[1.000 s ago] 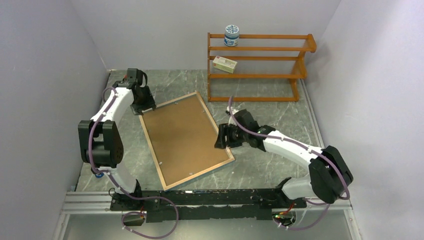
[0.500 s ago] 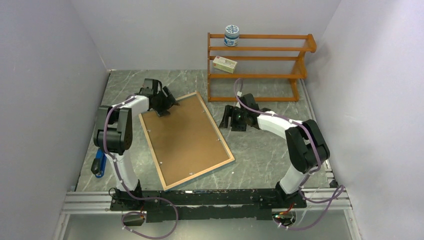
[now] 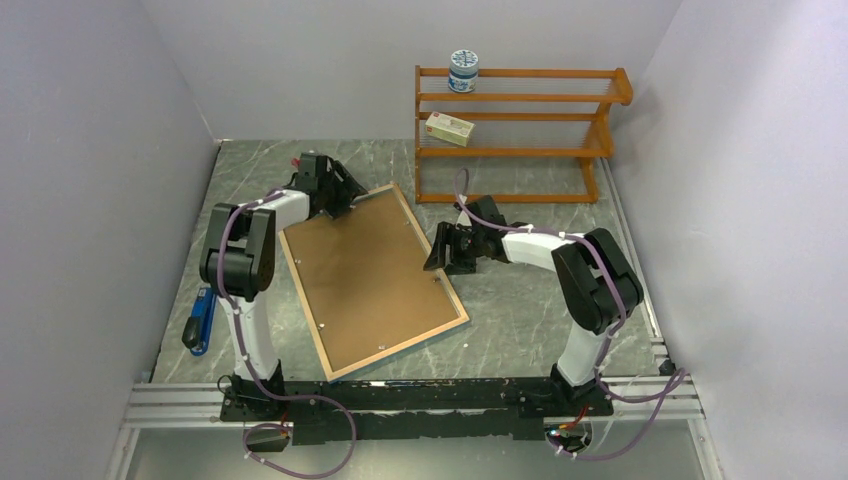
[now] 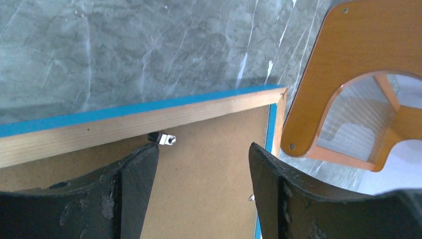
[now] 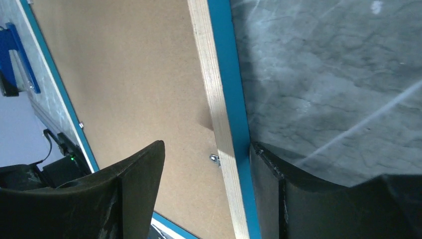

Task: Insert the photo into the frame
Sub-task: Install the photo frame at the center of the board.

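The frame (image 3: 372,280) lies face down on the marble table, with its brown backing board up, a light wood rim and a blue outer edge. The photo is out of view. My left gripper (image 3: 343,196) hovers open over the frame's far corner. In the left wrist view its fingers (image 4: 134,169) stand apart above the backing board (image 4: 209,134), next to a small metal clip (image 4: 167,140). My right gripper (image 3: 441,257) is open at the frame's right side. It straddles the wood rim (image 5: 214,109), one finger over the board and the other outside against the blue edge.
An orange-brown shelf rack (image 3: 520,135) stands at the back right, close behind the frame's far corner, with a white jar (image 3: 463,70) and a small box (image 3: 449,128) on it. A blue tool (image 3: 200,320) lies by the left wall.
My left gripper has moved right along the frame's far edge, from its left corner towards the far corner. My right gripper swung back and then returned to the right rim. The frame stayed put.
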Motion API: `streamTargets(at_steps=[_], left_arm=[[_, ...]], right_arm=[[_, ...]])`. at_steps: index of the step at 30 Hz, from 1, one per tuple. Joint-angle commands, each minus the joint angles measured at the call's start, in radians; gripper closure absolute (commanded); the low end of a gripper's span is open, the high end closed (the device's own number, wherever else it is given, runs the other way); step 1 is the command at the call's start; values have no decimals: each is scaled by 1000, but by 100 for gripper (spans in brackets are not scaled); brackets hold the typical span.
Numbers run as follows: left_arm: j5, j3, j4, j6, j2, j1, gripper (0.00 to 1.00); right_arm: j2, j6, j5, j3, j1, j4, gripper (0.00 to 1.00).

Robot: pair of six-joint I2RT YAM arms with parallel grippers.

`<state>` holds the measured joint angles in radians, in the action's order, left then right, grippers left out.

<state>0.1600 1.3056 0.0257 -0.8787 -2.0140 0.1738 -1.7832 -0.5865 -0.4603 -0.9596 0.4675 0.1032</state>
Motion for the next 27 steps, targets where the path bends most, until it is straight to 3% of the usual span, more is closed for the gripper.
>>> streamTargets(at_steps=[1, 14, 24, 27], left_arm=[[-83, -30, -53, -72, -48, 11, 28], [-235, -26, -84, -4, -74, 66, 32], [-42, -58, -310, 86, -118, 69, 34], [-87, -52, -263, 79, -103, 69, 34]], right_arm=[[-9, -28, -58, 13, 33, -60, 35], [1, -29, -69, 35, 39, -64, 37], [-2, -6, -70, 19, 39, -44, 38], [5, 20, -32, -5, 39, -9, 38]])
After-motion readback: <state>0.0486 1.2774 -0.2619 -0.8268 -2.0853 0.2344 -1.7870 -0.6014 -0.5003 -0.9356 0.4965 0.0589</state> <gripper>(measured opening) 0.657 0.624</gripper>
